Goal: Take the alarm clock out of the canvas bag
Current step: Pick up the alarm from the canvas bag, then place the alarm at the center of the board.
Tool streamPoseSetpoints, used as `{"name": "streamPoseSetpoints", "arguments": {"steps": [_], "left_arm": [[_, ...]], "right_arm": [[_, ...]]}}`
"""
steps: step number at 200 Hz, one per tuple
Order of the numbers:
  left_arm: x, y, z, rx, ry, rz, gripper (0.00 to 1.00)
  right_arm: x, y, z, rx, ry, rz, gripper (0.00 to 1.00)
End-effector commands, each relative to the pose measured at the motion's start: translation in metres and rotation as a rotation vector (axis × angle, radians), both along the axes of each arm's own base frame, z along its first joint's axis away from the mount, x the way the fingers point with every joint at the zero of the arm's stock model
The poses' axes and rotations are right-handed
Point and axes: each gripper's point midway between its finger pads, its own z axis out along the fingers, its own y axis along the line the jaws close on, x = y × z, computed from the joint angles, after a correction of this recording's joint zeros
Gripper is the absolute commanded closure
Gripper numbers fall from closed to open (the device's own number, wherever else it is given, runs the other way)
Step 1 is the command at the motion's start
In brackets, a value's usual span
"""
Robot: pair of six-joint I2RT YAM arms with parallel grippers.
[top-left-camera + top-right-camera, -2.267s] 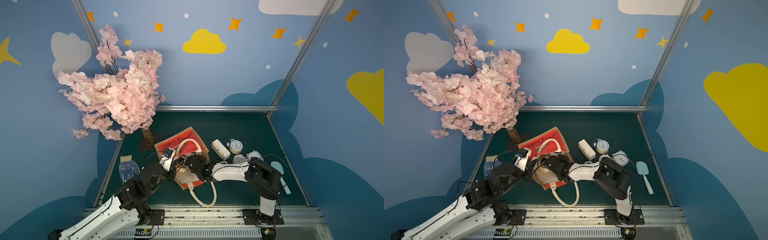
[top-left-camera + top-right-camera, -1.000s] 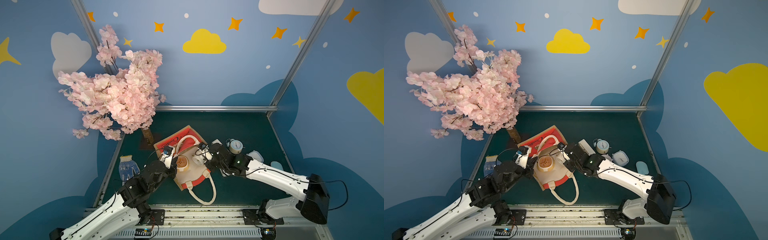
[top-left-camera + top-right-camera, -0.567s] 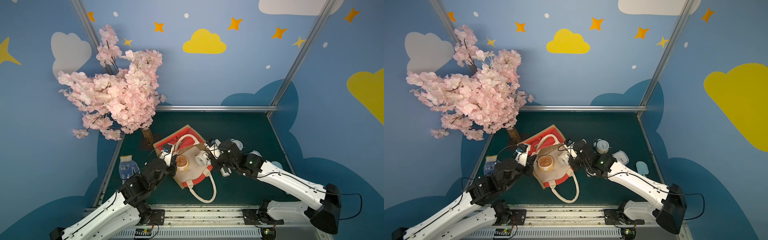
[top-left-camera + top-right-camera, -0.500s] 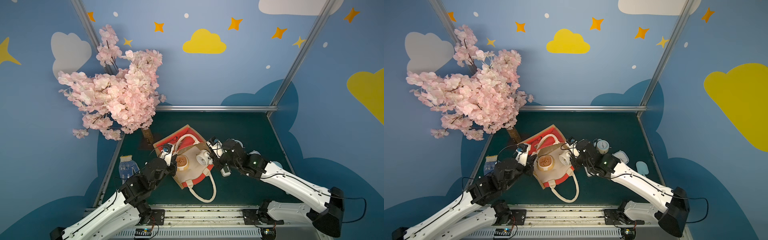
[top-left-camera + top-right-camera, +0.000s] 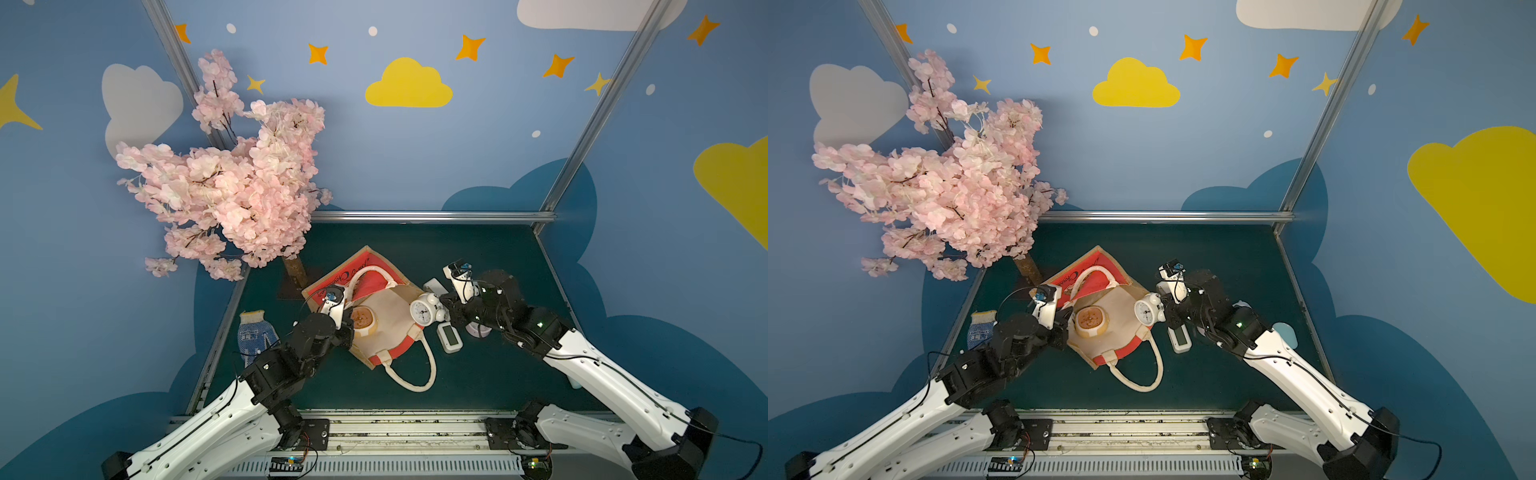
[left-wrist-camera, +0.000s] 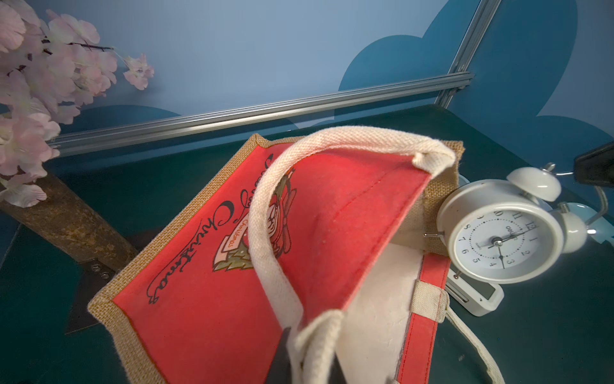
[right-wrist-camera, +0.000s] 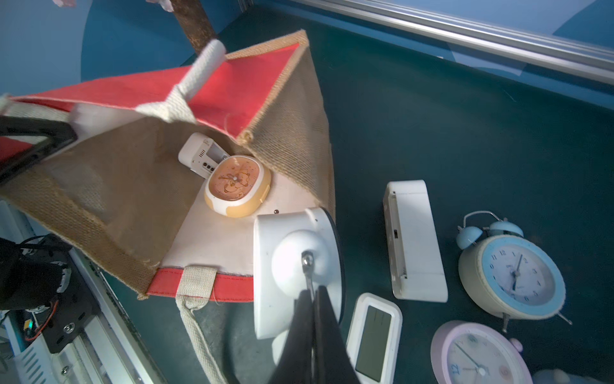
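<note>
The canvas bag (image 5: 362, 274) lies on the green table with its mouth open, red printed face up and cream lining showing (image 5: 1117, 311). My left gripper (image 6: 309, 362) is shut on the bag's cream handle at the rim, seen in both top views (image 5: 348, 321) (image 5: 1067, 321). A white twin-bell alarm clock (image 5: 422, 311) (image 5: 1145, 311) (image 6: 498, 239) (image 7: 292, 266) hangs at the bag's right edge. My right gripper (image 7: 314, 299) (image 5: 444, 308) is shut on its thin wire handle. An orange clock (image 7: 236, 184) and a small white clock (image 7: 202, 156) lie inside the bag.
Right of the bag lie a white digital clock (image 7: 373, 335), a white block clock (image 7: 413, 242), a blue twin-bell clock (image 7: 518, 276) and a pink clock (image 7: 475, 352). A blue-and-white glove (image 5: 255, 338) lies at the left. The blossom tree's trunk (image 5: 295, 270) stands behind the bag.
My right arm has drawn back to the right and carried the white alarm clock out of the bag's mouth to its right edge. The left gripper still holds the handle.
</note>
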Motion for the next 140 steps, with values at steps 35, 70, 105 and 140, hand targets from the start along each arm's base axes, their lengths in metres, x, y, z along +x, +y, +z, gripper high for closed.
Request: {"name": "streamPoseSetpoints", "arguments": {"steps": [35, 70, 105, 140], "left_arm": [[0.000, 0.007, -0.003, 0.006, 0.024, 0.030, 0.88], [-0.001, 0.009, -0.001, 0.009, 0.020, 0.029, 0.88], [-0.001, 0.008, -0.002, 0.007, 0.024, 0.026, 0.88], [-0.001, 0.010, -0.002, 0.018, 0.024, 0.034, 0.88]], "right_arm": [[0.007, -0.028, -0.067, -0.003, 0.142, -0.093, 1.00], [0.009, -0.039, -0.090, 0.009, 0.194, -0.130, 1.00], [0.009, -0.043, -0.101, 0.026, 0.221, -0.143, 1.00], [0.011, -0.055, -0.108, 0.026, 0.250, -0.182, 1.00]]}}
